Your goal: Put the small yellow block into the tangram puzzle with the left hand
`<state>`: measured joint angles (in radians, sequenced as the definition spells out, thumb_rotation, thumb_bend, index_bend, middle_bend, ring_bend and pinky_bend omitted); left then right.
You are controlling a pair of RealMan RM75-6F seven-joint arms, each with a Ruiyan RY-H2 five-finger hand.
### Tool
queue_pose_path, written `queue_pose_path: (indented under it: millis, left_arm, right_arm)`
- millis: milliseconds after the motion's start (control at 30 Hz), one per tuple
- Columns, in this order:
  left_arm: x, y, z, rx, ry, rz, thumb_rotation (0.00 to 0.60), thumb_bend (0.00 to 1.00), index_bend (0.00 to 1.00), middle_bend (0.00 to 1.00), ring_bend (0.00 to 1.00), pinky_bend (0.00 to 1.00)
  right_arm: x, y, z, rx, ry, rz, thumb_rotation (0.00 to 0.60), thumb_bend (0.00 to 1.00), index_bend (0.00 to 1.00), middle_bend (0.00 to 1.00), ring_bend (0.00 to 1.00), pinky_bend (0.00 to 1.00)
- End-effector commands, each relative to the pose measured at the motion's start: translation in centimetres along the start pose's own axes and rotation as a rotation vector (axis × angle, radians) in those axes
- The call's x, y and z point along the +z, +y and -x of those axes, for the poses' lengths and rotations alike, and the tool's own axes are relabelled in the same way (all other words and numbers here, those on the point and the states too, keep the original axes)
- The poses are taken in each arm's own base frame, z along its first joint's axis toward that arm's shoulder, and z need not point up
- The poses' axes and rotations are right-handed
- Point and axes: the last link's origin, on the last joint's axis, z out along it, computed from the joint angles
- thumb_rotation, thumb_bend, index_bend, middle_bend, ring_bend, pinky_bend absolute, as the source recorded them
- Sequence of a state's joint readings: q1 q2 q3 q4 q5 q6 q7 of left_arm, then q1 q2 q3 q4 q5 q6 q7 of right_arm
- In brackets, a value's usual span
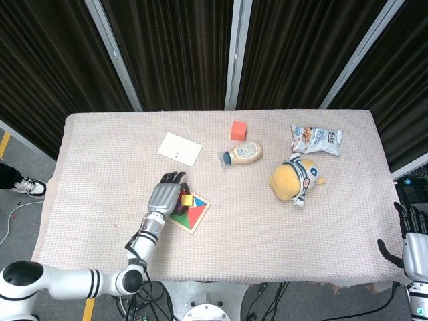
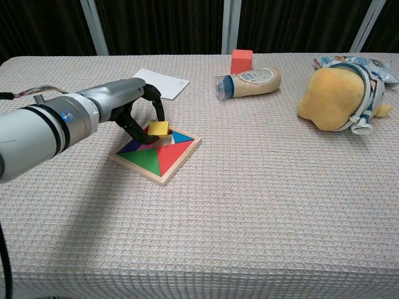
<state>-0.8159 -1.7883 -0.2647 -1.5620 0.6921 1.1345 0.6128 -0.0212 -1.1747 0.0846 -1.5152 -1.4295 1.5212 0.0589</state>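
Note:
The tangram puzzle (image 1: 193, 215) (image 2: 157, 157), a square wooden tray with coloured pieces, lies left of the table's middle. My left hand (image 1: 162, 194) (image 2: 126, 104) reaches over its far left corner and pinches the small yellow block (image 1: 186, 198) (image 2: 158, 129) between its dark fingertips. The block sits tilted at the puzzle's far corner; I cannot tell whether it touches the tray. My right hand (image 1: 412, 242) hangs off the table's right edge with fingers apart and nothing in it.
A white card (image 1: 179, 148) lies behind the puzzle. Further right are a red cube (image 1: 239, 130), a lying sauce bottle (image 1: 243, 154), a yellow plush toy (image 1: 295, 178) and a snack bag (image 1: 315, 140).

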Motion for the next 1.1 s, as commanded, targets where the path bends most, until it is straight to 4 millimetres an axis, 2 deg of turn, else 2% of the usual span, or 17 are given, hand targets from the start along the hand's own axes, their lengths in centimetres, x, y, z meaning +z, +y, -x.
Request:
queue_pose_path:
  millis: [33,300,733,1100]
  left_arm:
    - [0.0,0.0,0.3,0.003,0.003,-0.017,0.600,0.31,0.53,0.07,0.00,0.00]
    - [-0.4,-0.2,0.6,0.003,-0.005,-0.043,0.600,0.33,0.56,0.08,0.00,0.00]
    - [-0.3,1.1,0.6,-0.006,-0.014,-0.065,0.600,0.36,0.56,0.09,0.00,0.00]
    - [-0.3,1.2,0.8,-0.010,-0.017,-0.106,0.600,0.37,0.57,0.09,0.00,0.00]
  right_arm:
    - [0.0,0.1,0.0,0.001,0.000,0.004,0.600,0.21,0.00,0.00,0.00,0.00]
    - [0.0,0.2,0.1,0.003,0.002,0.002,0.600,0.21,0.00,0.00,0.00,0.00]
    - [0.1,0.1,0.2,0.004,0.002,-0.001,0.600,0.21,0.00,0.00,0.00,0.00]
    - [0.2,0.5,0.3,0.014,0.001,0.007,0.600,0.21,0.00,0.00,0.00,0.00]
